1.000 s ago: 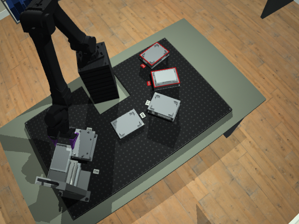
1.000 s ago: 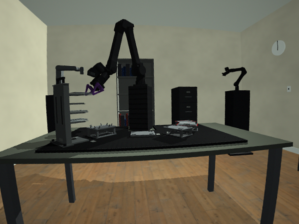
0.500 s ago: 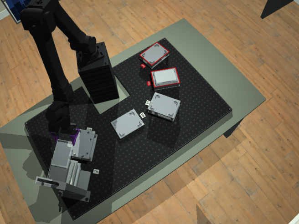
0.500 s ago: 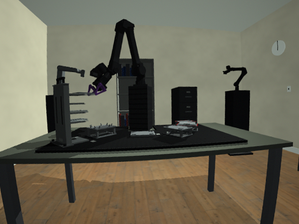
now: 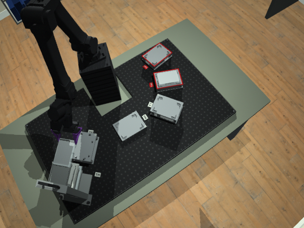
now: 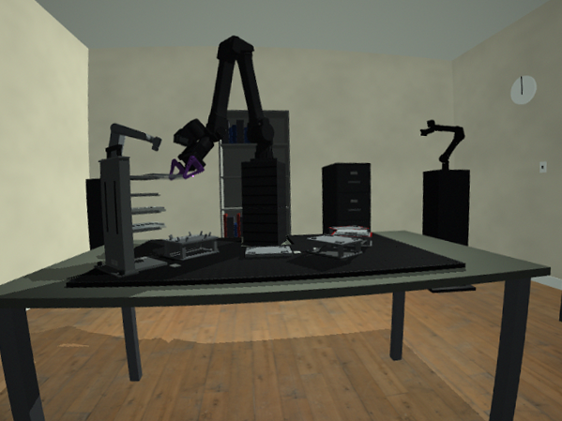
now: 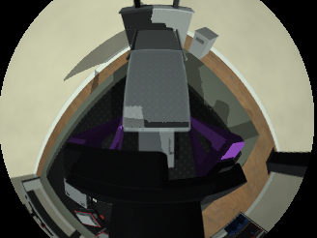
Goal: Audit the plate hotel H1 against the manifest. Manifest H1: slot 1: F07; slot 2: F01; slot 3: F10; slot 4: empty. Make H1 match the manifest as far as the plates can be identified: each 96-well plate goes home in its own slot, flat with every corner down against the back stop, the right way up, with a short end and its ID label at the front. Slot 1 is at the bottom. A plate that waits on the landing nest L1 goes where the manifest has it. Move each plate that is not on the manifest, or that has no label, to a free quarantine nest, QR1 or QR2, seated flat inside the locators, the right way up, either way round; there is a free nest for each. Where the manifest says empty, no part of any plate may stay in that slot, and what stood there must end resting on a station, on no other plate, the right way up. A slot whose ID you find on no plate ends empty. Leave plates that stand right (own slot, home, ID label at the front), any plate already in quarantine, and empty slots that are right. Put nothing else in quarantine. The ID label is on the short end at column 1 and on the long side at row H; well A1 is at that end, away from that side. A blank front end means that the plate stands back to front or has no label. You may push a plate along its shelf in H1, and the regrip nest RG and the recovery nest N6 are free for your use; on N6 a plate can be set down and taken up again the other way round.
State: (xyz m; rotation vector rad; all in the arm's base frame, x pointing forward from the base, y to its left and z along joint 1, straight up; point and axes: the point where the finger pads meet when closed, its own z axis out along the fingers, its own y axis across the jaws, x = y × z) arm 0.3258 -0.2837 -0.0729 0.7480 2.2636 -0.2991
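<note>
My gripper (image 5: 66, 135) (image 6: 185, 169) (image 7: 156, 119) is shut on the front short end of a grey 96-well plate (image 5: 62, 152) (image 6: 155, 174) (image 7: 158, 79), with one purple finger on each long side. The plate is level at the height of the top shelf of the plate hotel H1 (image 5: 73, 193) (image 6: 113, 206) (image 7: 155, 13). Nearly all of it sticks out of the hotel and its far end is at the shelf's front edge. I cannot read any label on the plate's front end. The lower shelves (image 6: 147, 211) show edge-on, and I cannot tell what is on them.
A raised grey nest (image 5: 86, 146) stands just beside the gripper. Two more grey nests (image 5: 129, 125) (image 5: 167, 108) lie mid-board. Two red-rimmed quarantine nests are at the back: one (image 5: 157, 54) looks bare and the other (image 5: 167, 78) holds a white plate. The arm's black base block (image 5: 99, 76) stands behind.
</note>
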